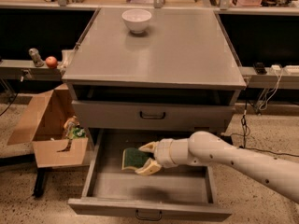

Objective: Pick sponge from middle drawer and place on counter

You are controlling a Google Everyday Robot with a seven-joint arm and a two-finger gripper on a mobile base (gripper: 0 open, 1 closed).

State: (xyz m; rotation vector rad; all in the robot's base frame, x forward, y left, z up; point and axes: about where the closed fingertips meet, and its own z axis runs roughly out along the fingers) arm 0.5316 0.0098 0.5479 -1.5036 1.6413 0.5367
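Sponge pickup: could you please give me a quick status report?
Gripper inside the open middle drawer, shut on the sponge. Sponge tilted, green face showing. Counter holds only a white bowl, far side.

We see cream claw gripping green-yellow sponge inside open grey metal drawer, walls around, closed grey drawer front behind it; smooth grey counter carries white round bowl far back.
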